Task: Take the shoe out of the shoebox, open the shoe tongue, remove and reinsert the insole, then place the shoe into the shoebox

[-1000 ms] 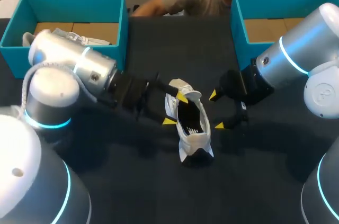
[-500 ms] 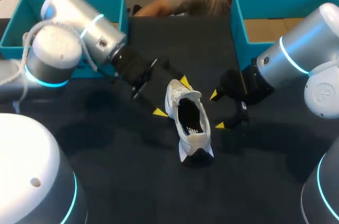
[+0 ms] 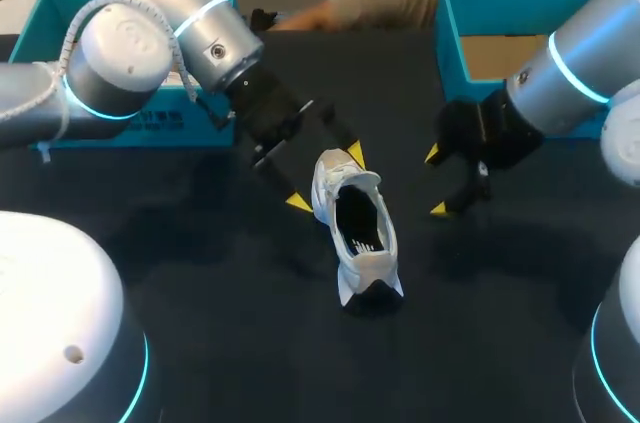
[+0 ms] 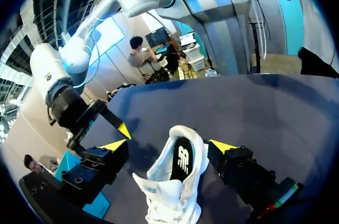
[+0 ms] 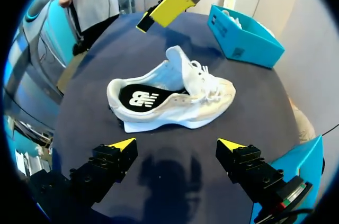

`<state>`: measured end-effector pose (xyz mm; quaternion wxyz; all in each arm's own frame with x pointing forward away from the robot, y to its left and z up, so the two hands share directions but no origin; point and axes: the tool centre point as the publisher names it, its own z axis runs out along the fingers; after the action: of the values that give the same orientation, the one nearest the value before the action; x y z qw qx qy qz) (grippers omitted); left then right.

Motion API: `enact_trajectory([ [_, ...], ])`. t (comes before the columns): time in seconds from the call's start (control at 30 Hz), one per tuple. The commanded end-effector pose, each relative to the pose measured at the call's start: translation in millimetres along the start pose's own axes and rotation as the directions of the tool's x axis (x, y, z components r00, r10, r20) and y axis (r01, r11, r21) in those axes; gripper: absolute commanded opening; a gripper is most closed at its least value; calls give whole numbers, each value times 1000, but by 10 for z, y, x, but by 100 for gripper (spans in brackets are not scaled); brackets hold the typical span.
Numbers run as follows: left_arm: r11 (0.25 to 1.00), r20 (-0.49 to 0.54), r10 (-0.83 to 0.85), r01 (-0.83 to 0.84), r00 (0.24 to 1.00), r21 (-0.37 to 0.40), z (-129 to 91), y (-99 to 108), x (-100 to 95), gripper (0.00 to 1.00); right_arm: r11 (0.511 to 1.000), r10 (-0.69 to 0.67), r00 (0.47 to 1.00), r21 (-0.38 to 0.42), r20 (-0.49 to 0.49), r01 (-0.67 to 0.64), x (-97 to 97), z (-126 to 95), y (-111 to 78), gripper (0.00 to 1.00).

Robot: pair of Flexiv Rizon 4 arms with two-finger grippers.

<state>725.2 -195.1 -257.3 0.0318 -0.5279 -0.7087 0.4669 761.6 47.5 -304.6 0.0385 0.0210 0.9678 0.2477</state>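
A white shoe (image 3: 358, 228) stands upright on the dark table, its toe toward the left box and its black insole (image 5: 139, 97) showing inside. My left gripper (image 3: 326, 178) hangs open over the toe end, one yellow tip on each side, touching nothing. In the left wrist view the shoe (image 4: 177, 181) runs out between the open fingers of that gripper (image 4: 168, 145). My right gripper (image 3: 435, 181) is open and empty, to the right of the shoe. In the right wrist view the shoe (image 5: 169, 97) lies broadside ahead of that gripper (image 5: 176, 143).
A teal shoebox (image 3: 140, 128) stands at the back left, partly behind my left arm, with another white shoe (image 5: 233, 21) in it. A second teal box (image 3: 470, 23) is at the back right. A person's hand (image 3: 300, 15) is at the table's far edge.
The left gripper has drawn up and back out of the shoe's opening, and its fingers have spread wide. The right gripper has backed slightly right, away from the shoe. The shoe stayed put.
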Motion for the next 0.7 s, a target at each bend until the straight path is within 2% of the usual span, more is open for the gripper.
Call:
enact_trajectory([
  [0.03, 1000, -30, 0, 0, 1000, 24, 41, -38, 34, 100, 1000, 0, 1000, 15, -11, 0, 25, -404, -73, 100],
  [0.1, 1000, -72, 10, -10, 997, -4, 85, -87, 86, 100, 999, -6, 1000, 34, -30, 7, 14, -505, -99, 100],
  [0.13, 1000, -92, 2, -2, 996, 5, 88, -94, 100, 100, 999, -16, 999, 32, -37, 17, 11, -556, -109, 100],
  [0.23, 1000, -137, -2, -1, 991, -22, 70, -96, 139, 100, 1000, -19, 998, 21, -63, 21, 9, -690, -148, 100],
  [0.3, 999, -160, -2, -4, 987, -32, 43, -90, 153, 100, 999, -11, 996, 42, -84, 14, 5, -753, -185, 100],
  [0.53, 998, -255, -3, -11, 967, -54, -121, -57, 93, 100, 998, -10, 991, 68, -135, 19, -13, -883, -217, 100],
  [0.7, 997, -344, 13, -37, 939, -65, -153, -48, 43, 100, 996, -25, 988, 84, -154, 38, -18, -930, -232, 100],
])
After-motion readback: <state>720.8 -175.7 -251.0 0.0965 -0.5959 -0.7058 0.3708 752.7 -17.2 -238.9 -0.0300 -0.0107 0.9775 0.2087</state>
